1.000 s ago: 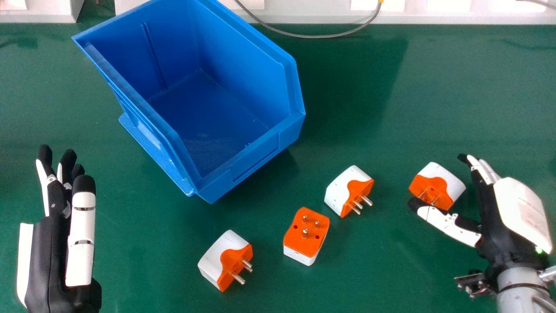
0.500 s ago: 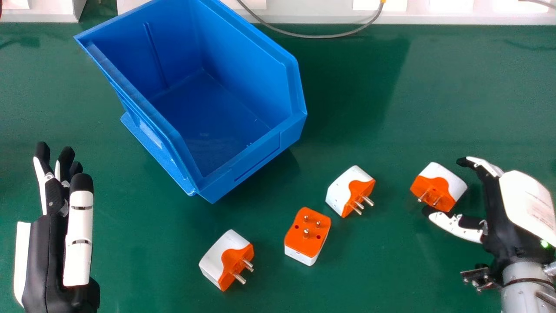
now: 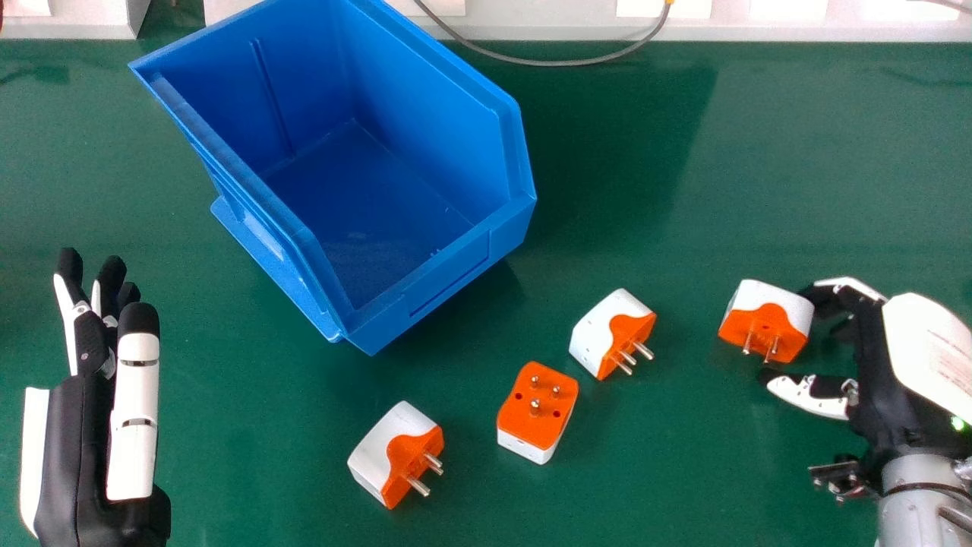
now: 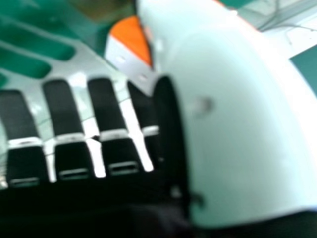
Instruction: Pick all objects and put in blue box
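In the head view my right hand point(image 3: 923, 365) is at the right. Its bent fingers meet the right side of a white-and-orange plug adapter point(image 3: 767, 323), while its thumb stays apart, just below the prongs. The right hand view has the hand point(image 4: 106, 111) with an adapter point(image 4: 130, 42) beyond its fingers. Three more adapters lie on the table: one point(image 3: 604, 334) nearer the middle, one point(image 3: 535, 410) with prongs up, one point(image 3: 387, 456) lower left. The blue box point(image 3: 448, 270) stands upper left, no objects inside. My left hand point(image 3: 68, 463) rests open at the left edge, fingers straight.
The green table point(image 3: 630, 197) stretches between the blue box and the right hand. Along its far edge runs a white ledge point(image 3: 547, 30), with a grey cable point(image 3: 531, 62) looping over it onto the green surface.
My right hand has shifted slightly right, its fingers bending inward against the rightmost adapter. That adapter has turned a little, its prongs now pointing more toward the near edge. The left hand has stayed in place.
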